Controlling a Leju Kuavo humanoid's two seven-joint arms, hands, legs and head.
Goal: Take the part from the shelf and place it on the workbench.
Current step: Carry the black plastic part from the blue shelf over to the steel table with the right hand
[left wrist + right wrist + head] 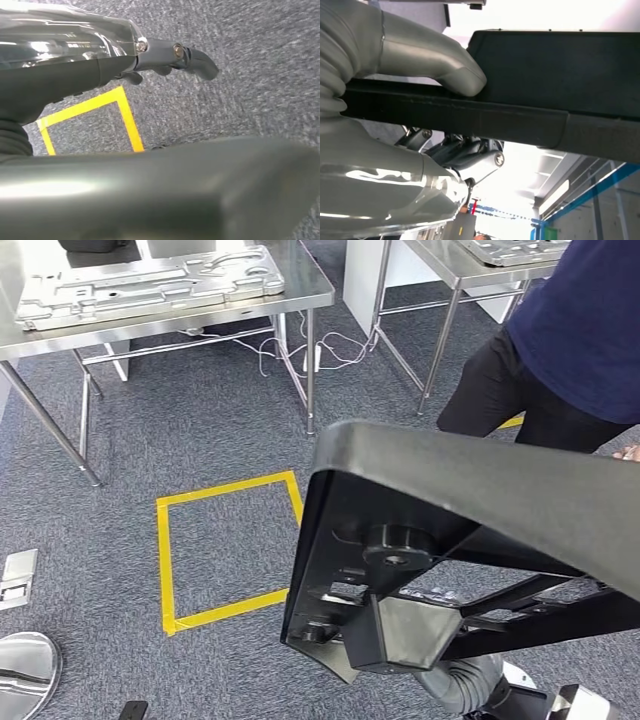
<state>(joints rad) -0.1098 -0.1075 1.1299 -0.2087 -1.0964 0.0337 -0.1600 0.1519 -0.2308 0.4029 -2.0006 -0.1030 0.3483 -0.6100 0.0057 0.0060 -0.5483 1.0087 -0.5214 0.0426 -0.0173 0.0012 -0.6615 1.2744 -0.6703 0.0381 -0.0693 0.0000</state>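
Observation:
The part is a large black moulded panel with ribs and a round boss on its underside, carried tilted above the carpet in the head view. My right hand grips it from below at its near edge. In the right wrist view the grey thumb presses on one face of the black part, and the darker fingers curl against the other face. My left hand hangs over the carpet with its fingers stretched out and nothing in it. A steel workbench stands at the far left.
A flat metal plate lies on that workbench. A second steel table stands at the far right. A person in a dark blue top stands right beside the part. A yellow tape square marks the carpet. Cables lie under the tables.

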